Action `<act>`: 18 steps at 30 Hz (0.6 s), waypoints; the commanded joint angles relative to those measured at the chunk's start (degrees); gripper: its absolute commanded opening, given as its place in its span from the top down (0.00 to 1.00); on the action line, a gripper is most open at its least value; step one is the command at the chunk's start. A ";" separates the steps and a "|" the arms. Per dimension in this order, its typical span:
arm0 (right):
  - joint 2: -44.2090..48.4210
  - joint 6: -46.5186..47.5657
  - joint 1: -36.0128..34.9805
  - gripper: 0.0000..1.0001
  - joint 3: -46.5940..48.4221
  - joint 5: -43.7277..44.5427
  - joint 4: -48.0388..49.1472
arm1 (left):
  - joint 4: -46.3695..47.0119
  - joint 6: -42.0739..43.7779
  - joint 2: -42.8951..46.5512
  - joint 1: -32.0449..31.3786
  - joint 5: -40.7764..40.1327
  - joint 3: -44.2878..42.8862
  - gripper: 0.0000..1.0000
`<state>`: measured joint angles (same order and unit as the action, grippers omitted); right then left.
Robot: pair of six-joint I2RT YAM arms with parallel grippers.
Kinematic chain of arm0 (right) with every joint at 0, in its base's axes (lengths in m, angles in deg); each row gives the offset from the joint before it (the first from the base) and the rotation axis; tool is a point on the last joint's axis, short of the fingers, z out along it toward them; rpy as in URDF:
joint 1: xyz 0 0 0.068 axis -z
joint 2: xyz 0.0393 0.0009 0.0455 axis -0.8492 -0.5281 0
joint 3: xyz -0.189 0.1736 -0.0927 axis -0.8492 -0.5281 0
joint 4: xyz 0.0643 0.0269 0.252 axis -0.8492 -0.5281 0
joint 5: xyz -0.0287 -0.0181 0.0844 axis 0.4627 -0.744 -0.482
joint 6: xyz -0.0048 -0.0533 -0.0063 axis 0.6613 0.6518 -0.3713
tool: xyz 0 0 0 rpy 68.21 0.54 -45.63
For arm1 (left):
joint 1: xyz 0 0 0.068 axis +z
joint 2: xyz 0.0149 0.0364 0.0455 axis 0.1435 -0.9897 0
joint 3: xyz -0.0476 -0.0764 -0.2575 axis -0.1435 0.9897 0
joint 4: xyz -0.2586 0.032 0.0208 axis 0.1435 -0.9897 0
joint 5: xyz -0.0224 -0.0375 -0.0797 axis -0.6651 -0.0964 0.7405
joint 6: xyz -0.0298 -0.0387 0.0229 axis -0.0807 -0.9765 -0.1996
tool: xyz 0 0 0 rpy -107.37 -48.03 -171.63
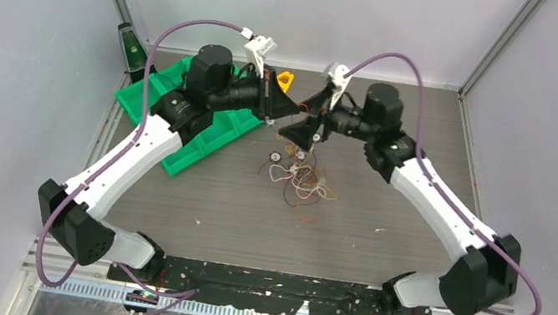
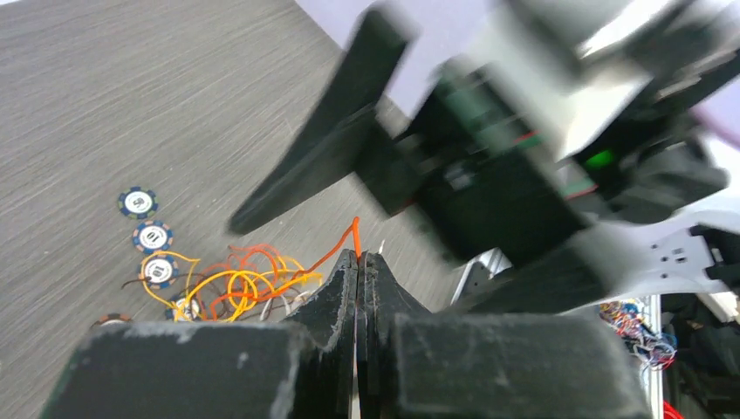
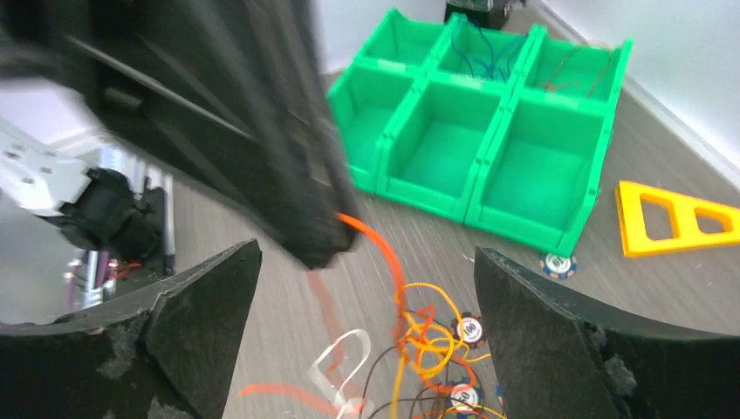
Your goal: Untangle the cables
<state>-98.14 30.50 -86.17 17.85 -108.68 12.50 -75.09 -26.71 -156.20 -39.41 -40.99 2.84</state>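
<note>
**Orange wire pinched, knot could tighten**

The cables (image 1: 299,179) lie in 1 loose tangle on the table (image 1: 192,203), about mid-way across and just below both grippers. Several discs (image 2: 150,237) sit among the loops. 1 orange wire (image 2: 336,251) curves up out of the heap to the left gripper.

As I judge it, an upward pull could cinch the loops this wire runs through instead of freeing it. It could also drag the whole bunch and the discs along, since nothing pins the heap. The wire is hair-thin, so it may slip out of the pinch. The 2 grippers sit very close together, so the right one closing could strike the left fingers rather than the wire.

The left gripper (image 2: 358,262) is clamped tight, with the orange wire caught at its tips. The right gripper (image 3: 366,257) is spread wide and holds nothing. Its fingers flank the left tip and the wire, apparently touching neither.
</note>
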 commanded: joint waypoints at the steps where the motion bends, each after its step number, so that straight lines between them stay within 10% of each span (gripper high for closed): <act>1: -4.18 -0.64 -3.55 0.08 -3.44 8.29 13.42 | 5.66 -4.28 4.28 -0.09 2.17 -1.87 1.00; 13: -11.49 8.22 -2.85 0.80 -11.97 10.21 7.48 | 5.98 -2.00 6.86 12.58 4.34 -16.79 1.00; 18: -14.40 20.81 -1.12 0.84 -10.87 14.40 -2.62 | 3.59 -0.54 4.29 19.22 1.26 -30.84 1.00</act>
<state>-110.89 39.84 -88.64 6.26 -98.05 17.42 -73.27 -28.88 -151.61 -23.78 -38.39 -17.93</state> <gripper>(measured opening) 0.165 0.007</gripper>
